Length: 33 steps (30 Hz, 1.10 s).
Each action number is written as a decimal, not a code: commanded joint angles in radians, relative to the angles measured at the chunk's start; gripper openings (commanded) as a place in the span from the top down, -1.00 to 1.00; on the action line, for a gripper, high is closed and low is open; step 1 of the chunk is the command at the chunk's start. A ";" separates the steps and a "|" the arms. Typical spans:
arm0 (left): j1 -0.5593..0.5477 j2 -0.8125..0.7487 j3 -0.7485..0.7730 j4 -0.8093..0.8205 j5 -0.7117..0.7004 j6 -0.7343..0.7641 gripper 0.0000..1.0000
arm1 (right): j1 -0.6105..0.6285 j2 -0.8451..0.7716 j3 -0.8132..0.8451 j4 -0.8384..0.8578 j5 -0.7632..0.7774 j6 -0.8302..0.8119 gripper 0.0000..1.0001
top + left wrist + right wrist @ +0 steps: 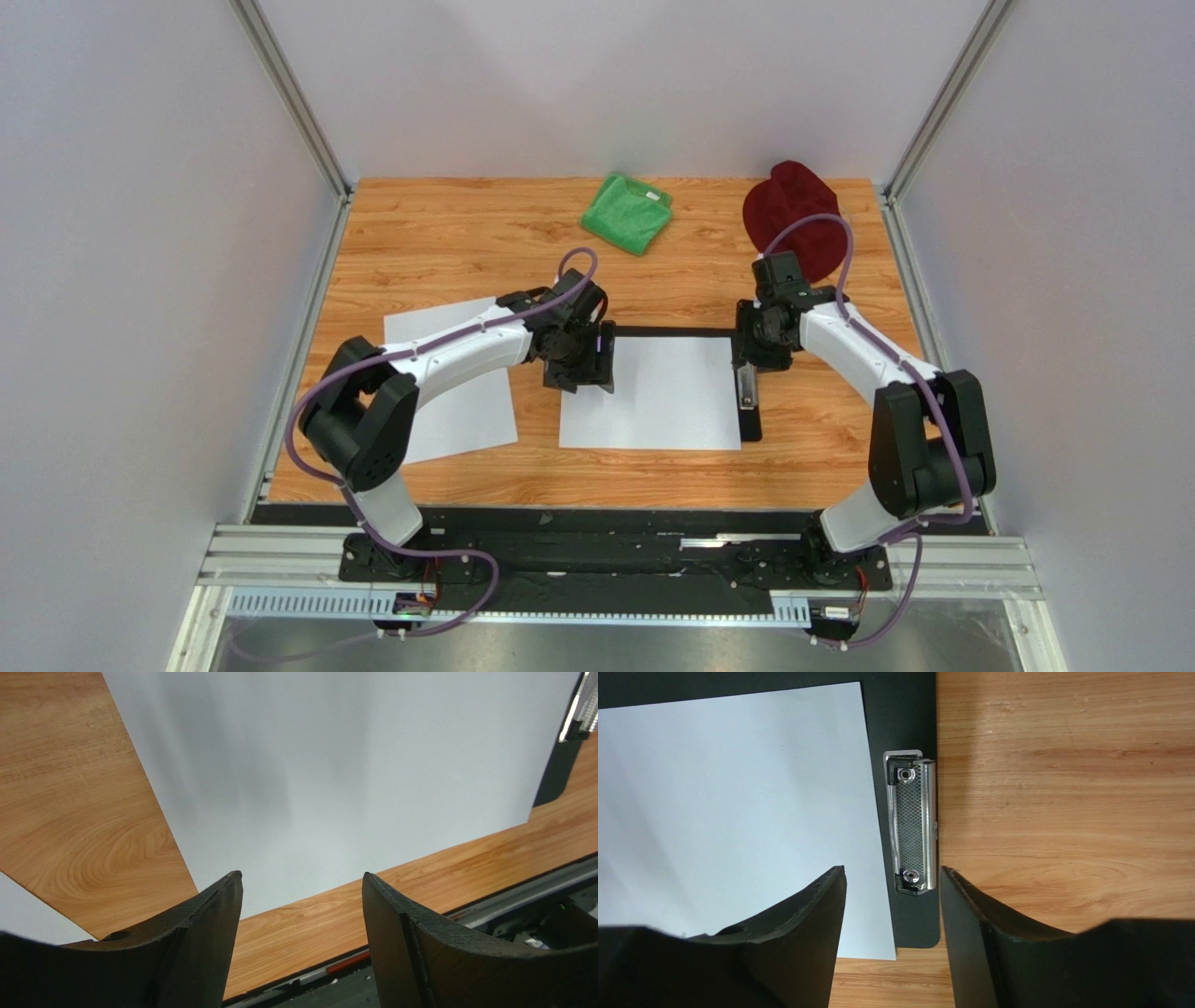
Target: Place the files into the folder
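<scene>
The black folder (752, 424) lies flat mid-table with its silver clip (746, 387) at the right short edge. One white sheet (652, 395) lies on it and covers most of it. The sheet's right edge stops beside the clip, not under it. A second white sheet (456, 399) lies on the wood at left, partly under the left arm. My left gripper (582, 367) is open and empty over the first sheet's left edge (337, 777). My right gripper (751, 357) is open and empty above the clip (913, 826), folder (906, 721) and sheet (738, 812).
A green cloth (627, 210) and a dark red hat (794, 217) lie at the back of the wooden table. Metal frame posts stand at the back corners. The black base rail runs along the near edge (491, 910).
</scene>
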<state>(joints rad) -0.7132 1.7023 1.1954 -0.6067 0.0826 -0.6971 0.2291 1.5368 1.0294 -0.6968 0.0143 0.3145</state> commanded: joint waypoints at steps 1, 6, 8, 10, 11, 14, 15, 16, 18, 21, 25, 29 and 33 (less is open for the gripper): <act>-0.006 0.052 0.070 -0.025 -0.057 0.025 -0.41 | 0.009 0.045 0.020 0.081 -0.046 -0.012 0.40; -0.012 0.123 0.099 0.031 0.025 -0.011 -0.37 | 0.024 0.117 0.060 0.080 -0.016 -0.018 0.63; -0.020 0.144 0.119 0.033 0.032 -0.016 -0.37 | 0.036 0.140 0.066 0.068 0.053 -0.023 0.62; -0.026 0.163 0.139 0.030 0.026 -0.019 -0.37 | 0.039 0.148 0.061 0.068 0.068 -0.023 0.57; -0.026 0.165 0.141 0.030 0.016 -0.024 -0.37 | 0.039 0.154 0.058 0.063 0.073 -0.023 0.55; -0.026 0.149 0.130 0.028 -0.004 -0.024 -0.38 | 0.041 0.172 0.052 0.066 0.091 -0.028 0.54; -0.026 0.145 0.127 0.030 -0.012 -0.022 -0.39 | 0.041 0.178 0.051 0.068 0.092 -0.028 0.54; -0.028 0.145 0.127 0.030 -0.015 -0.022 -0.39 | 0.042 0.183 0.051 0.071 0.095 -0.028 0.54; -0.026 0.155 0.136 0.027 -0.006 -0.019 -0.39 | 0.041 0.194 0.046 0.080 0.088 -0.022 0.56; -0.029 0.178 0.139 0.045 0.023 -0.028 -0.39 | 0.044 0.198 0.037 0.091 0.099 -0.018 0.59; -0.028 0.220 0.161 0.051 0.039 -0.057 -0.39 | 0.044 0.201 0.018 0.106 0.112 -0.023 0.82; -0.028 0.247 0.170 0.061 0.034 -0.111 -0.39 | 0.044 0.189 0.000 0.132 0.078 -0.022 1.00; -0.028 0.284 0.190 0.054 0.035 -0.145 -0.38 | 0.039 0.131 -0.031 0.163 0.037 -0.026 1.00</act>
<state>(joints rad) -0.7349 1.9495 1.3411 -0.5701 0.1146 -0.7845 0.2737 1.7088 1.0428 -0.6189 0.0925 0.2981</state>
